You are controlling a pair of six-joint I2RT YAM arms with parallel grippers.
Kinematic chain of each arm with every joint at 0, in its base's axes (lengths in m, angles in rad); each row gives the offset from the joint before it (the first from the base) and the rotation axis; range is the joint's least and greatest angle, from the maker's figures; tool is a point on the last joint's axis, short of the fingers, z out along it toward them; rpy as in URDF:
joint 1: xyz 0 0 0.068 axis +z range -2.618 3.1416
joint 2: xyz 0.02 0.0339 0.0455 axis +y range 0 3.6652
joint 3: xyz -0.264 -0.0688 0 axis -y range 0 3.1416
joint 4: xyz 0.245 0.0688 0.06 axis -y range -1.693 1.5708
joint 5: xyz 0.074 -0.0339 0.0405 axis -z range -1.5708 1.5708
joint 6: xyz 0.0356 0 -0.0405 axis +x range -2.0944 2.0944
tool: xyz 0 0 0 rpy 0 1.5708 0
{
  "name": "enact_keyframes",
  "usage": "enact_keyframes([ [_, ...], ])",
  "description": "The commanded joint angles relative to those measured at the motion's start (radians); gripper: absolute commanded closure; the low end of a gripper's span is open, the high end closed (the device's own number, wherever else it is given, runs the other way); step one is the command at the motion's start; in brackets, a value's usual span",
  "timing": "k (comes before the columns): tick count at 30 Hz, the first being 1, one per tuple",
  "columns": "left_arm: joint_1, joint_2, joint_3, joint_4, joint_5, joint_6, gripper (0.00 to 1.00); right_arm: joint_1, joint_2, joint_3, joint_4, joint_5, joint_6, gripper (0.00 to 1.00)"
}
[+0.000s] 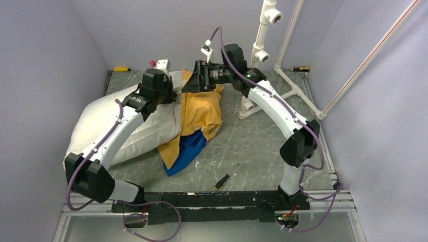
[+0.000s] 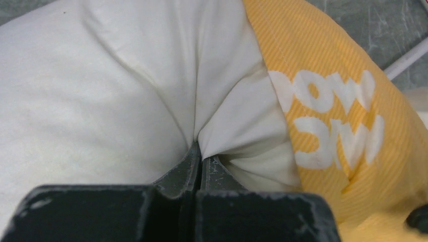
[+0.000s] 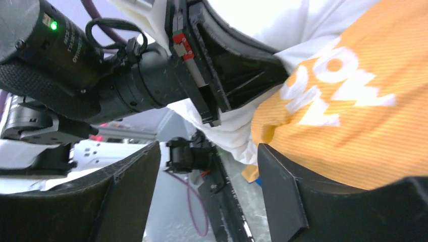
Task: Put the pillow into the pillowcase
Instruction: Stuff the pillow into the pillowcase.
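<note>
Left gripper (image 2: 201, 157) pinching pillow (image 2: 101, 91), right gripper (image 3: 208, 151) spread wide beside pillowcase (image 3: 353, 131)

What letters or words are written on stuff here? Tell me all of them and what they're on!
"OW": big white letters on the orange-yellow striped fabric pillowcase; a fold cuts off the letter before them.
Second row of white letters just under those: too creased to read.
Tiny white print on the black round motor housing: too small to read.
</note>
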Motion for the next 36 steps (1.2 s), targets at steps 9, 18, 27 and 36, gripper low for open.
enact_keyframes([
  [9,0.029,-0.112,0.038,-0.12,-0.047,0.059,1.0,-0.016,-0.026,0.135,-0.545,0.529,-0.212,0.08],
  [18,0.031,-0.095,0.079,-0.139,0.058,0.114,1.0,0.01,0.126,0.151,-0.359,0.244,-0.13,0.13],
  [27,0.031,-0.153,0.127,-0.106,0.108,0.161,1.0,-0.002,0.173,0.415,-0.189,0.188,-0.131,1.0],
  [36,0.03,-0.333,0.17,0.123,0.154,0.284,1.0,0.03,0.058,0.45,0.315,0.221,-0.124,1.0],
])
